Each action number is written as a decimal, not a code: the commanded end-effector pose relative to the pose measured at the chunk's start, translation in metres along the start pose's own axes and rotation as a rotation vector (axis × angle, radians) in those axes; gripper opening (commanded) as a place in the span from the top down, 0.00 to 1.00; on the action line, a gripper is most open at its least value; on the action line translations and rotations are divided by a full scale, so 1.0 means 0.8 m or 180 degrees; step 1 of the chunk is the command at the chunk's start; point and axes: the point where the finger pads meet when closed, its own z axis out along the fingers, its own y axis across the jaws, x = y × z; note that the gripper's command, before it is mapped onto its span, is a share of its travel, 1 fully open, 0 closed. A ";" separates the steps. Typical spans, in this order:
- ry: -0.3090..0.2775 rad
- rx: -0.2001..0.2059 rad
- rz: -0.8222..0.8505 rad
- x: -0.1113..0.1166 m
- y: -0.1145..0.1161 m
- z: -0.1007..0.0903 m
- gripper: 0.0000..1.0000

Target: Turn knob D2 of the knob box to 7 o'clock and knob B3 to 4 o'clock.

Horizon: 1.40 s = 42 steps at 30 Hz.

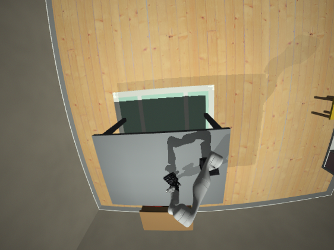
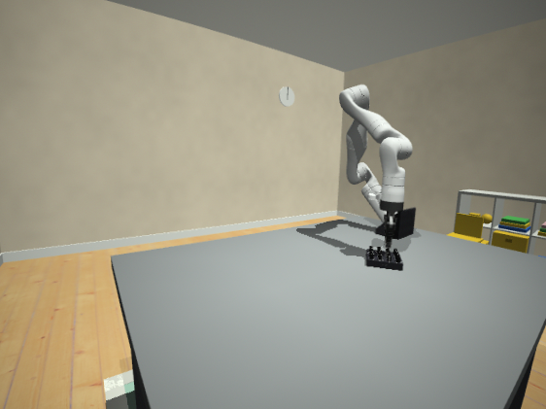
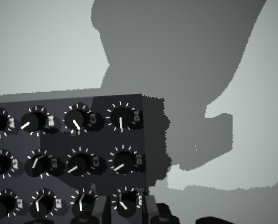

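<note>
The black knob box (image 1: 170, 177) (image 2: 384, 265) (image 3: 65, 142) stands on the table, its printed names toward the right in the wrist view. My gripper (image 2: 388, 245) (image 3: 126, 210) points down over the box, its fingers slightly apart and open. In the wrist view knob D2 (image 3: 124, 201) shows between the fingertips; its line seems to run down and right, around 7 or 8 o'clock. Contact cannot be told. Knob B3 (image 3: 35, 165) is clear of the fingers; its line seems to point up and slightly right, near 4 o'clock. The row of knob 1s is out of the wrist view.
Knob D3 (image 3: 123, 162) and knob C2 (image 3: 84, 202) stand close to the fingers. Knob C3 (image 3: 77, 164) and knob D4 (image 3: 120, 118) are further up in the wrist view. A black upright object (image 2: 407, 223) stands behind the box near the arm on the grey table (image 1: 134, 167) (image 2: 291, 322).
</note>
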 end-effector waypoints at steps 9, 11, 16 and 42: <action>-0.0002 0.0006 0.0000 0.000 -0.001 0.003 0.81; -0.0002 0.0006 0.0000 0.000 -0.001 0.004 0.81; -0.0002 0.0006 0.0000 0.000 -0.001 0.008 0.81; -0.0002 0.0006 0.0000 0.000 -0.001 0.016 0.81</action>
